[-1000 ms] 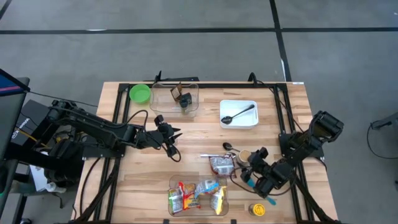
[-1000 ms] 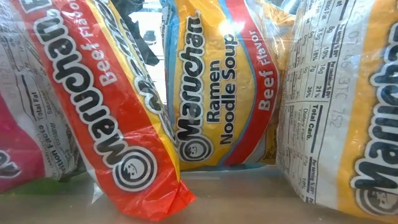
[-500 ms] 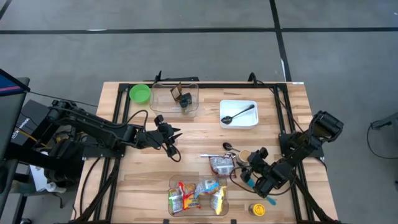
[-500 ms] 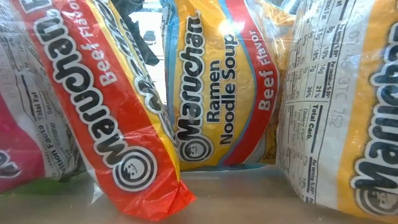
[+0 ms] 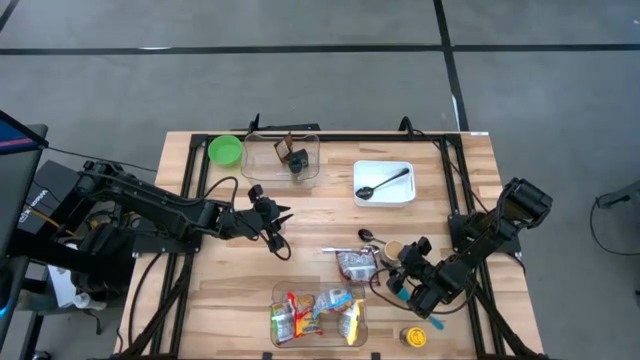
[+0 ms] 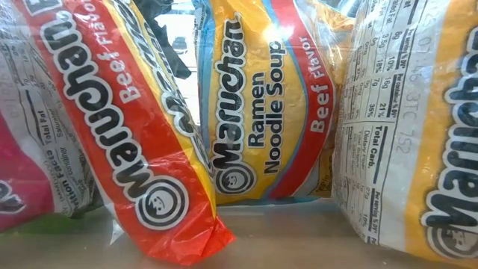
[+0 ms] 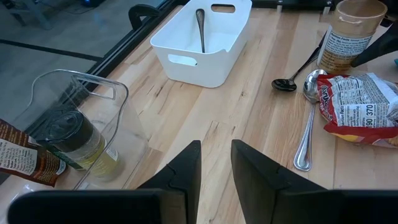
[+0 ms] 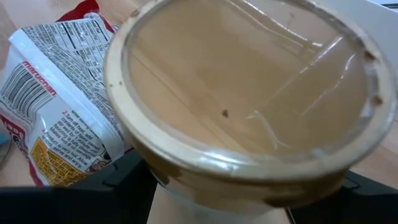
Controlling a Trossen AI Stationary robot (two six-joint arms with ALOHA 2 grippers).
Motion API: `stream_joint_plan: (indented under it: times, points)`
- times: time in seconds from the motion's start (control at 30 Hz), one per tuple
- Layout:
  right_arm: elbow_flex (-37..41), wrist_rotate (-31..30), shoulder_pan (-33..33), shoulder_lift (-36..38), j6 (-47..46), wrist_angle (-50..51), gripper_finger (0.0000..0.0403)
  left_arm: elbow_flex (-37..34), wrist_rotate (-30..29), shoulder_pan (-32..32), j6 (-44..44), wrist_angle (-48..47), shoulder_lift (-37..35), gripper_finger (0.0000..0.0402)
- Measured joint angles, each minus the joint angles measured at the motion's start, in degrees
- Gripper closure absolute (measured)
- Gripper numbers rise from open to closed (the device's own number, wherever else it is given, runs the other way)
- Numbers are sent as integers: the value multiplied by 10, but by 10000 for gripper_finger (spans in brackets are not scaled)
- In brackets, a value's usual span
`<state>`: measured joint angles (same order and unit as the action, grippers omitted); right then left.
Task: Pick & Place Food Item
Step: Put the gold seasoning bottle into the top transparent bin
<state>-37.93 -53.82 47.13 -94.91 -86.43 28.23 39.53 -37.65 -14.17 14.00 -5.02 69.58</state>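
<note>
Tan-lidded jar (image 8: 249, 118) sits between the right gripper's (image 5: 402, 268) jaws.

Grey floor (image 5: 300, 90) around a wooden table (image 5: 220, 290).
Crossed by dark lines (image 5: 440, 20); pale plank tabletop on a black frame (image 5: 180, 160); screen edge (image 5: 20, 135) at far left.

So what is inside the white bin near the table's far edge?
The white bin holds one dark spoon, lying diagonally on its floor. Nothing else shows inside; the bit of floor under the spoon is covered.
</note>
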Motion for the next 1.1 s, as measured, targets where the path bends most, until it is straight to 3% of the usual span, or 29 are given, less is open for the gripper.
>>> stream_joint_plan:
  times: [0.57, 0.8, 1.1]
  points:
    - [0, 0, 0, 9, 29, 7, 126, 0, 0, 0, 0, 0, 0, 320]
    - [0, 0, 0, 69, 51, 47, 126, 0, 0, 0, 0, 0, 0, 320]
    - [0, -1, -25, 163, 179, 43, 127, 0, 0, 0, 0, 0, 0, 320]
